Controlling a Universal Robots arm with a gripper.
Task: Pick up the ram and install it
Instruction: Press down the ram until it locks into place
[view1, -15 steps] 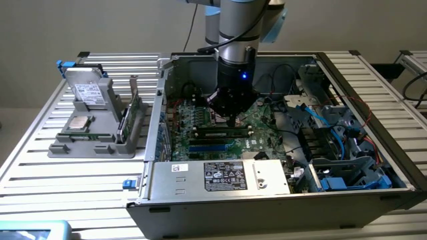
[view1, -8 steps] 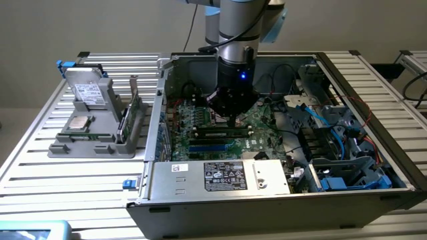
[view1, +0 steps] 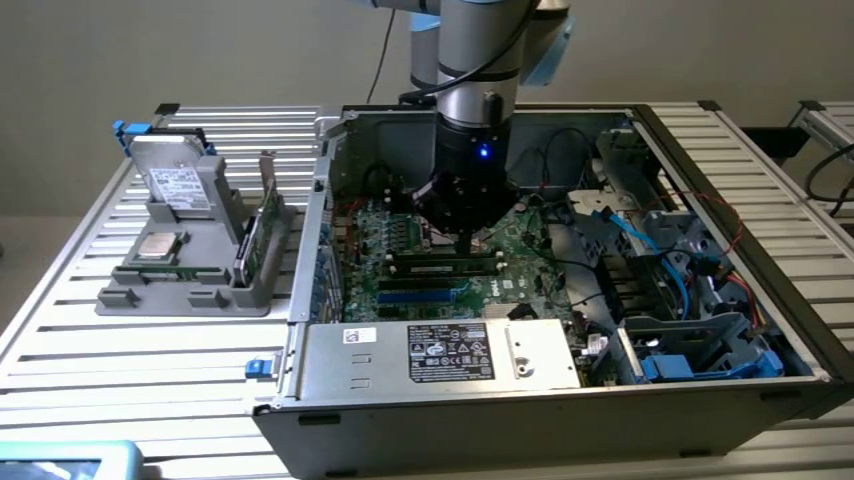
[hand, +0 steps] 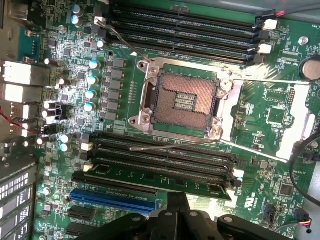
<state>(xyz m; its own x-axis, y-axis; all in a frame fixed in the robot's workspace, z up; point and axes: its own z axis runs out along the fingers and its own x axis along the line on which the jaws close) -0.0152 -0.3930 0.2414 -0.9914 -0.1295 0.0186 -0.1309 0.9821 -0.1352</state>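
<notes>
My gripper (view1: 465, 238) sits at centre frame in the exterior view, fingers pressed together and reaching down inside the open computer case (view1: 747, 240) over the motherboard (hand: 260, 120). The ram (view1: 447, 268) lies just below the fingertips, lengthwise in a memory slot (hand: 165, 162) beside the empty processor socket (hand: 182, 100). I judge I'm pressing on its top edge to seat it, not carrying it.

Bare metal case, glossy green board

The computer case (view1: 400, 390) is dull grey sheet metal; the motherboard (hand: 260, 125) is glossy green laminate with matt black plastic memory slots (hand: 165, 157); the slatted table (view1: 80, 350) looks brushed aluminium.
</notes>
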